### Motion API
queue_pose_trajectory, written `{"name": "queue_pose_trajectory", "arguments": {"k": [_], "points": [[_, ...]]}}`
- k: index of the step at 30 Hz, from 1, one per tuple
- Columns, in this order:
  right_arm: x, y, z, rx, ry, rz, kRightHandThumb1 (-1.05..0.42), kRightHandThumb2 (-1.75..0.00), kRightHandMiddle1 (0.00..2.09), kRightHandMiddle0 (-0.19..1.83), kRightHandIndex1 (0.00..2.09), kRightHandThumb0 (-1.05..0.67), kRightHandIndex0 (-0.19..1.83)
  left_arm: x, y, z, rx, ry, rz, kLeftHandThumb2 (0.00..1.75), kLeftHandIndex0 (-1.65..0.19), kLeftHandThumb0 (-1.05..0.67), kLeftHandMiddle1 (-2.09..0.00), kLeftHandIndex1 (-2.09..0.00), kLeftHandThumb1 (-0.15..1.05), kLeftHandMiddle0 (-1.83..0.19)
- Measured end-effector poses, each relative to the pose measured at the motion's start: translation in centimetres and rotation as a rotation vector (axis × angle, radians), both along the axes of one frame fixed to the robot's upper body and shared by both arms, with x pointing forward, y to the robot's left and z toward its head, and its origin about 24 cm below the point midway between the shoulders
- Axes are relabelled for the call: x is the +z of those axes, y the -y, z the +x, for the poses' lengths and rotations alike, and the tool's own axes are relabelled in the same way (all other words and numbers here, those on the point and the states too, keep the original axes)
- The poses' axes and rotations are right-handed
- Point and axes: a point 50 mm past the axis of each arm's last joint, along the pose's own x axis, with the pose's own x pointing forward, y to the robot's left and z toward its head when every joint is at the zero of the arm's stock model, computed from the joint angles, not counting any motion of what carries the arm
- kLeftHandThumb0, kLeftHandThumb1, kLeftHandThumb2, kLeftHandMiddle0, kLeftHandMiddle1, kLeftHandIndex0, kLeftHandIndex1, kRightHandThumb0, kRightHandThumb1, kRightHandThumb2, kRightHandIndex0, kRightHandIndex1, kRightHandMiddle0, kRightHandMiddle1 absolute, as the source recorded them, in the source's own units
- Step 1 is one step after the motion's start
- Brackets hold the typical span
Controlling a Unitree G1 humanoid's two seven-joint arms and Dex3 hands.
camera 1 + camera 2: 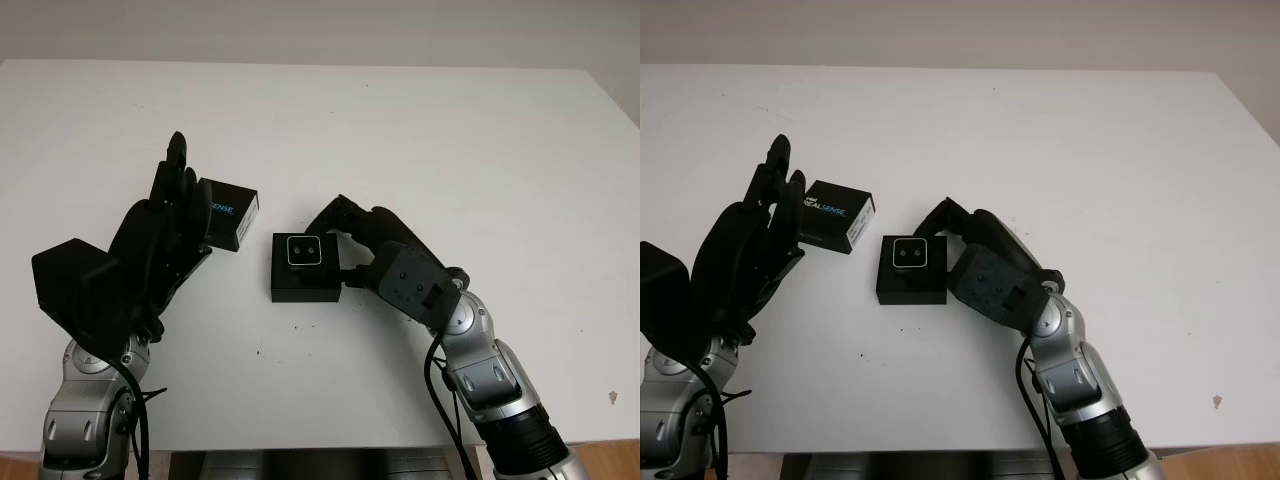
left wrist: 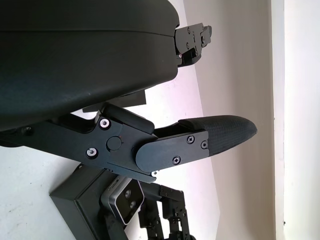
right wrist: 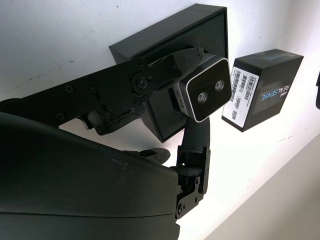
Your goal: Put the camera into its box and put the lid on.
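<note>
Bright, even light from overhead on my head views; the white tabletop (image 1: 420, 140) is near blown out, with soft short shadows under the box (image 1: 305, 280) and my right hand (image 1: 345, 235). No glare spots, little edge distortion. My left wrist view: my left hand (image 2: 200, 142) shell is close, dark and soft, the background washed out. Right wrist view: shell is underexposed, the camera (image 3: 202, 92) is sharp, the tabletop glows white behind.
</note>
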Motion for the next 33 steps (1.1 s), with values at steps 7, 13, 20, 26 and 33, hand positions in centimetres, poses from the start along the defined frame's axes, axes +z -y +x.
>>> {"name": "queue_pose_trajectory", "arguments": {"k": [7,13,20,26,33], "points": [[-0.05,0.00,0.02,-0.008,0.003,-0.003,-1.05,-0.16,2.00,0.37,0.05,-0.39,0.35,0.00,0.00,-0.01,-0.002,0.000,0.000,0.63,0.19,-0.73,0.00,0.00,1.05,0.19],[-0.06,-0.04,0.01,-0.006,0.003,-0.003,-1.05,-0.16,1.98,0.38,0.05,-0.39,0.36,0.00,0.00,-0.01,-0.003,0.000,0.000,0.64,0.19,-0.74,0.00,0.00,1.05,0.19],[-0.09,-0.04,0.00,-0.003,-0.001,-0.006,-1.05,-0.16,1.99,0.36,0.05,-0.39,0.35,0.01,-0.03,-0.01,-0.002,0.000,0.000,0.64,0.19,-0.73,0.00,0.00,1.05,0.19],[0.05,-0.01,-0.07,0.002,-0.001,-0.026,-1.05,-0.14,1.95,0.34,0.05,-0.40,0.35,0.01,-0.03,-0.01,-0.001,0.000,0.000,0.64,0.19,-0.71,0.00,0.00,1.05,0.19],[0.28,0.00,-0.32,0.048,-0.050,-0.080,-1.01,-0.06,1.24,0.17,0.02,-0.58,0.19,0.04,-0.05,-0.12,0.000,0.002,0.001,0.63,0.19,-0.72,0.00,0.00,1.05,0.19]]}}
